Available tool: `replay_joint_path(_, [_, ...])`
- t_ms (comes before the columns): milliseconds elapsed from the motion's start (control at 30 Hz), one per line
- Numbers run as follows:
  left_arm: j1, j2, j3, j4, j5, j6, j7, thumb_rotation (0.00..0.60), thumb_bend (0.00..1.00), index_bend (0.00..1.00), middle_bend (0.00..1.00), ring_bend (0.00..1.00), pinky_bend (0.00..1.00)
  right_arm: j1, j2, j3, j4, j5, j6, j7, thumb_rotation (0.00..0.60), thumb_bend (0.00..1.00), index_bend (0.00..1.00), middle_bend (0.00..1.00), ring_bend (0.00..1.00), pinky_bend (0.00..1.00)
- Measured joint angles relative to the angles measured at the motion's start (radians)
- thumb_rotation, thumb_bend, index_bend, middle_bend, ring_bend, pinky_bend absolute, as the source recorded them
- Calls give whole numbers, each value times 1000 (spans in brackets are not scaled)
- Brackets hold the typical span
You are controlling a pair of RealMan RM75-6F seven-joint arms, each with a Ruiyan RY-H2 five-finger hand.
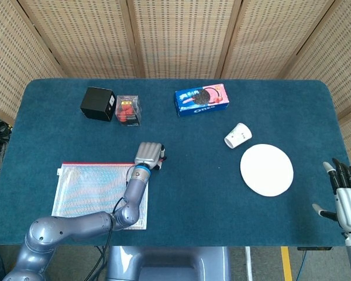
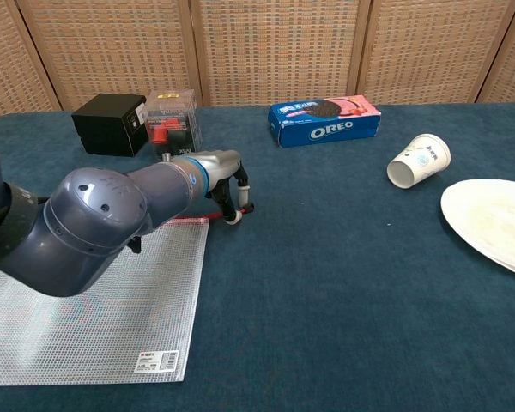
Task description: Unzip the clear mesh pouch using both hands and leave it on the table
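The clear mesh pouch lay flat near the front left corner of the blue bench, its red zipper running along the far edge. The left hand sat at the pouch's far right corner, fingers curled down around the red pull tab just past the end of the zipper; the chest view suggested a pinch on the tab, though the exact contact was hard to make out. The right hand hung beyond the bench's front right corner with fingers spread, holding nothing, well apart from the pouch.

The step in hand appeared to be securing the pull. To do it well, the pinch should be firm on the tab itself, not the mesh, and the pull should run straight along the zipper line, low to the bench, so the slider does not jam. With the right hand so far away, the pouch lacked an anchor; pressing down on the pouch beside the zipper before drawing the slider would stop the whole pouch sliding along.
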Motion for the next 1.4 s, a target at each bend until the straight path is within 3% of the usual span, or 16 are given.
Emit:
replay_joint_path(800, [3, -15, -1, 12, -14, 14, 20, 600, 522, 531, 976, 997, 1000, 0, 4, 3, 1, 4, 2, 20, 600, 0, 83, 0, 0, 0])
replay_joint_path(1000, [4, -17, -2, 9, -13, 18, 24, 600, 522, 651, 976, 997, 1000, -1, 6, 2, 0, 1, 4, 26, 600, 0, 83, 0, 0, 0])
replay_joint_path(1233, [10, -13, -9, -1, 7, 20, 1, 600, 523, 886, 976, 997, 1000, -1, 6, 3, 1, 1, 6, 30, 600, 0, 83, 0, 0, 0])
replay_joint_path(1400, [29, 22, -18, -65, 63, 29, -52, 600, 524, 918, 976, 997, 1000, 2, 4, -2, 1, 0, -6, 31, 600, 0, 83, 0, 0, 0])
